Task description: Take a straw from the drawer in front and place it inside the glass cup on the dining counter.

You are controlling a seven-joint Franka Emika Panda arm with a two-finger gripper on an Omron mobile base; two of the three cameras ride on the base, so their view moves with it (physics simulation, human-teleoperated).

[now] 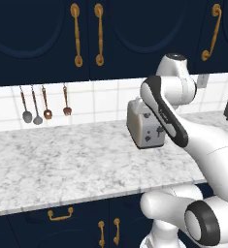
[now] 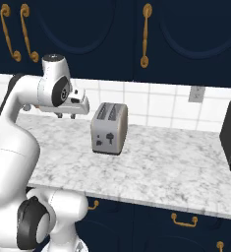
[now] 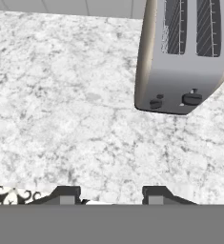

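Navy wall cabinets (image 1: 42,34) hanging above; marble worktop (image 1: 62,164) running wide below. Drawer (image 1: 60,213) sitting shut under the worktop's front edge, brass handle showing. Toaster (image 2: 109,129) standing upright on the marble, near the wall. Gripper (image 3: 111,194) hovering above the worktop beside the toaster, fingers standing partly apart, holding nothing.

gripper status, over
Gripper jaws apart, empty, above the marble worktop. Toaster just ahead. Drawer below the worktop shut; straw not yet fetched.
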